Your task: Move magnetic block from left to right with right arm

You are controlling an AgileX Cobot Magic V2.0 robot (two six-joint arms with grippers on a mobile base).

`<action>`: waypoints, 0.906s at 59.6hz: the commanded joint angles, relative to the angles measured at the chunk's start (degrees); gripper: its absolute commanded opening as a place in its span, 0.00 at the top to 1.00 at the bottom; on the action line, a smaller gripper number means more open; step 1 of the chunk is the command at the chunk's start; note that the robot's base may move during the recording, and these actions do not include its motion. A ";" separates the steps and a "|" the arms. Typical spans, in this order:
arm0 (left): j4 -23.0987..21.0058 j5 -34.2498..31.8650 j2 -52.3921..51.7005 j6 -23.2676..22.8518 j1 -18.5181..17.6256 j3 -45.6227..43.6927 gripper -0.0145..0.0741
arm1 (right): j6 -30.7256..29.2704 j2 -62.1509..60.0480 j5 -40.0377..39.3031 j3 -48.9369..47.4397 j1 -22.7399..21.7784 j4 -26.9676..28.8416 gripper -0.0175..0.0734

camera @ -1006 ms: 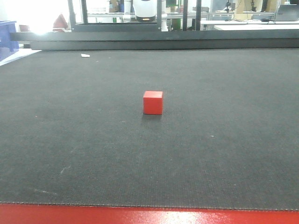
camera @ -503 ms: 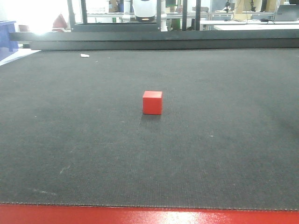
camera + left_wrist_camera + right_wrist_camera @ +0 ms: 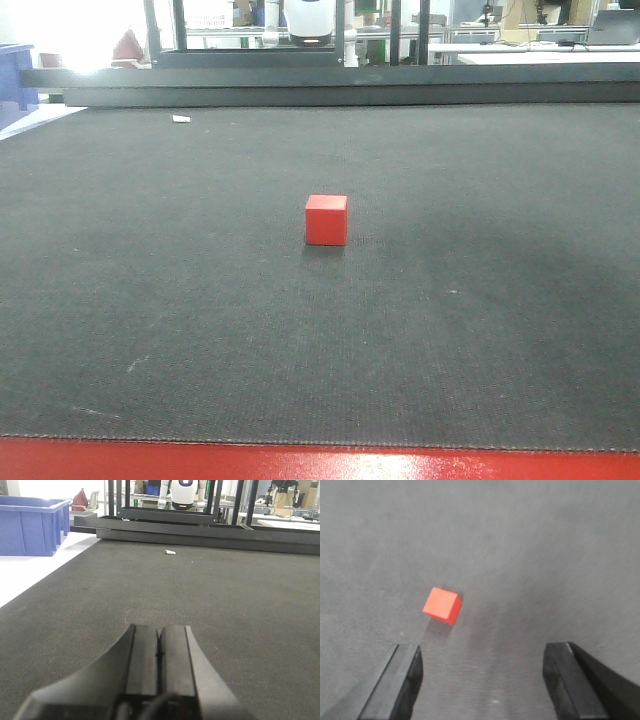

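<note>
Right claw (image 3: pixel 482 655) wide open, empty; a fresh shadow (image 3: pixel 570 270) darkens the frame's right, magnetic block (image 3: pixel 326 220) unmoved: approach under way.

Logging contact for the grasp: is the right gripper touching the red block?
Apart. The right wrist view shows the red block lying ahead of the open right gripper, with bare mat between it and both fingers.
</note>
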 commanded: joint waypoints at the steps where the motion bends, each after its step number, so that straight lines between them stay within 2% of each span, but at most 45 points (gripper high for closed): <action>1: 0.00 -5.15 -0.77 -0.25 0.05 0.59 0.97 | 6.40 3.07 0.97 -6.79 2.63 -4.32 0.15; 6: 0.00 -5.15 -0.77 -0.25 0.05 0.59 0.97 | 10.41 8.63 4.46 -11.72 4.88 -5.84 0.15; 14: 0.00 -5.15 -0.77 -0.25 0.05 0.59 0.97 | 12.62 16.17 8.10 -18.87 7.13 -7.17 0.15; 32: 0.00 -5.15 -0.77 -0.25 0.05 0.59 0.97 | 13.13 30.92 16.18 -32.12 8.12 -7.49 0.15; 44: 0.00 -5.15 -0.77 -0.25 0.05 0.59 0.97 | 16.13 35.43 16.11 -33.31 7.78 -7.49 0.15; 54: 0.00 -5.15 -0.77 -0.25 0.05 0.59 0.97 | 16.19 37.48 12.54 -33.20 7.68 -7.07 0.15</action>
